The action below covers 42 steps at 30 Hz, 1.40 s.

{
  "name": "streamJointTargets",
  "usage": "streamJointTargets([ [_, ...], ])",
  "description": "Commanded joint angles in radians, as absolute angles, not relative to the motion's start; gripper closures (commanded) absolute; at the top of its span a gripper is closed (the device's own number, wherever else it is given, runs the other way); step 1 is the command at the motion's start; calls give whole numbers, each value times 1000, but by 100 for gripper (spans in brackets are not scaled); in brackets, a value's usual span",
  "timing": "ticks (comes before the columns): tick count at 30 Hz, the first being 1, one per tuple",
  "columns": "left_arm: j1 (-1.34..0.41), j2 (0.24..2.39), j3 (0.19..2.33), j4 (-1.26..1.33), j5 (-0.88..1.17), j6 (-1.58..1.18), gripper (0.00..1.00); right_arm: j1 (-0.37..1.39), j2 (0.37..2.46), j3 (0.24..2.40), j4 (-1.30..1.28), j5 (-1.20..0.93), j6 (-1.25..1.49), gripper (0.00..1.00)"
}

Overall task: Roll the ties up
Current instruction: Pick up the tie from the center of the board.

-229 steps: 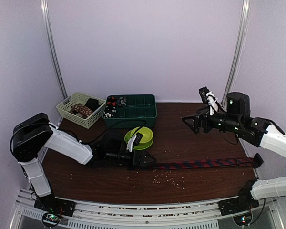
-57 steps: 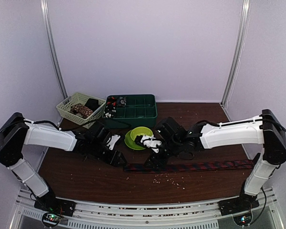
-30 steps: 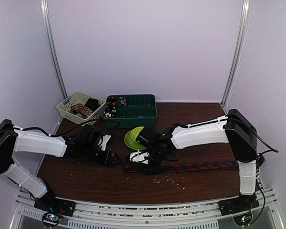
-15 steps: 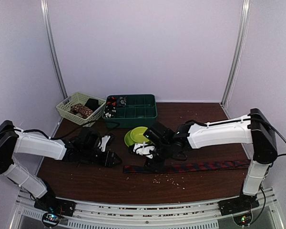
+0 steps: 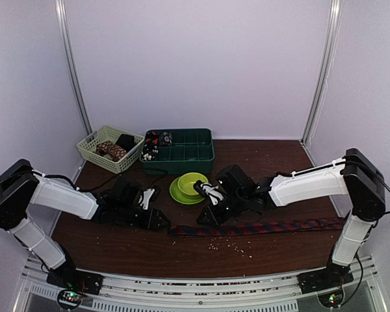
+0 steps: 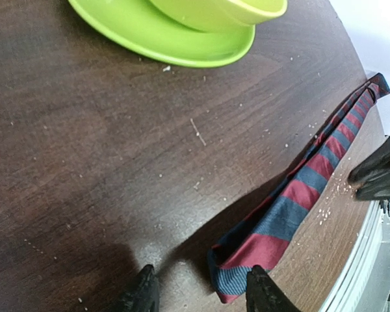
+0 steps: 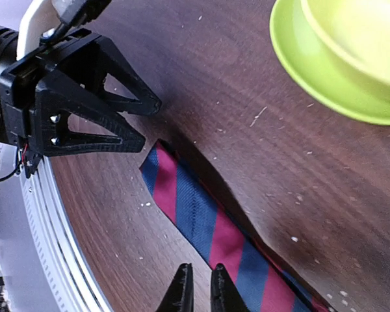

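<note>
A red-and-navy striped tie (image 5: 260, 227) lies flat on the table (image 5: 117, 253). The left gripper (image 6: 198, 289) stands open at its end. The right gripper (image 7: 200, 289), close by, seems closed and empty.

no text, label, brand or number is readable; items in the green tray (image 5: 182, 155), beyond the left pincer (image 5: 160, 220), are too small.

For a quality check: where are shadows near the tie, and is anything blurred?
Left wrist: dark shadow along the tie on the plate side; left fingers soft. Right wrist: same shadow, plate slightly soft. Top external: even light, no glare.
</note>
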<state>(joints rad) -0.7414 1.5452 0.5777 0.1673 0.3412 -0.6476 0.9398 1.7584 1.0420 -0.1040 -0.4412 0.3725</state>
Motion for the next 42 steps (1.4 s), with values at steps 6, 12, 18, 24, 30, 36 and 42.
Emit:
streamJointTargets([
  [6, -751, 1611, 587, 257, 387, -671, 53, 946, 1885, 1056, 6, -494, 577, 100],
  [12, -759, 1634, 595, 266, 398, -672, 54, 944, 1881, 1054, -69, -452, 543, 100],
  [18, -764, 1647, 594, 313, 432, -689, 69, 945, 1933, 1068, -71, -457, 531, 100],
  [24, -764, 1560, 596, 311, 452, -700, 98, 944, 1971, 1064, -57, -459, 538, 100],
  [30, -774, 1510, 611, 381, 504, -742, 100, 944, 1980, 1064, -50, -456, 540, 100],
  [36, -817, 1581, 672, 428, 529, -766, 100, 945, 1964, 1064, -44, -460, 540, 100],
  [42, -821, 1619, 685, 487, 516, -817, 100, 938, 1893, 1054, -48, -461, 536, 97],
])
